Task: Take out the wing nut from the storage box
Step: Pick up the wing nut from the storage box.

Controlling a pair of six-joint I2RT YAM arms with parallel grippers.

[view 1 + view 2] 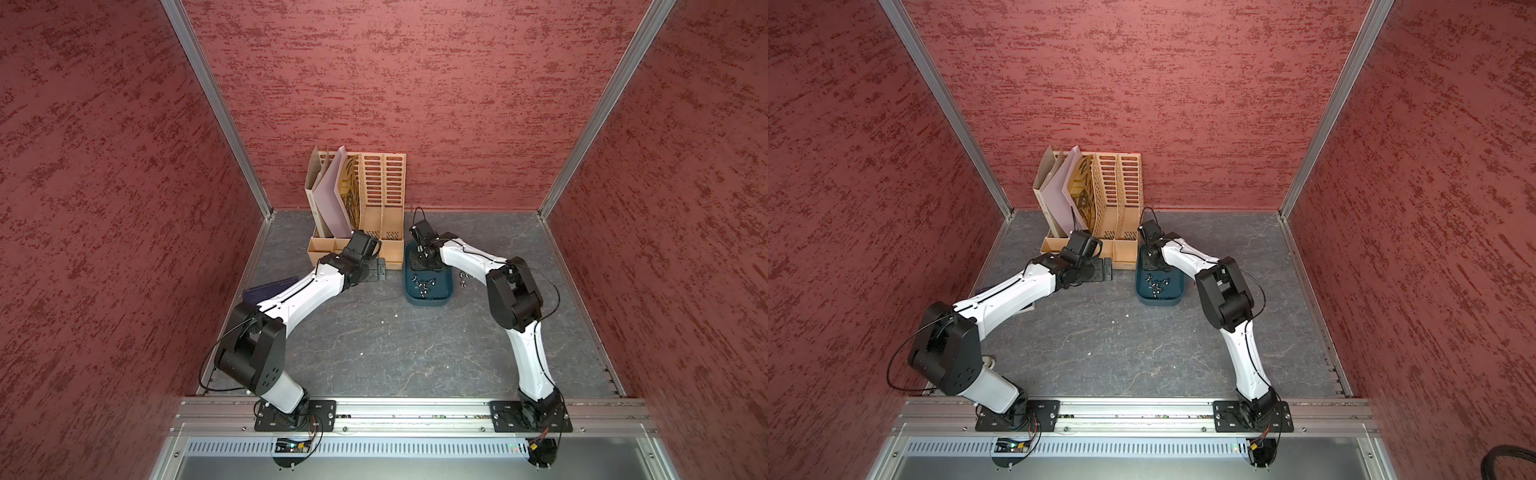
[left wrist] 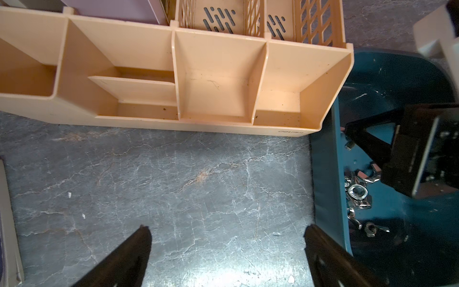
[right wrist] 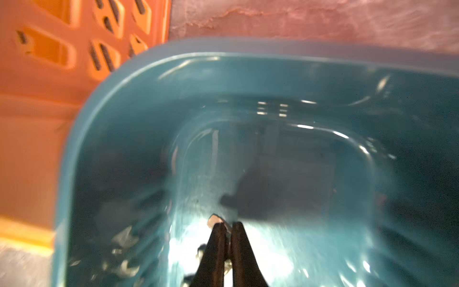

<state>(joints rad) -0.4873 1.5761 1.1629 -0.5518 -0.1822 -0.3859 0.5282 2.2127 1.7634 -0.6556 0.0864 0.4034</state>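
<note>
In both top views the teal storage box [image 1: 429,302] [image 1: 1158,302] is sitting far back on the grey veined desk [image 1: 374,345], just right of the beige slotted organiser [image 1: 382,187], with red stippled walls [image 1: 415,83] enclosing it. The right pincer [image 1: 420,269] is dipping inside it. The left wrist view is showing the left pincer [image 2: 227,228] released over bare desk, and silvery loose nuts [image 2: 357,193] heaped in the glossy box. The blurred right wrist view is showing the right pincer clenched on a shiny wing nut [image 3: 215,221], low within the box.
</note>
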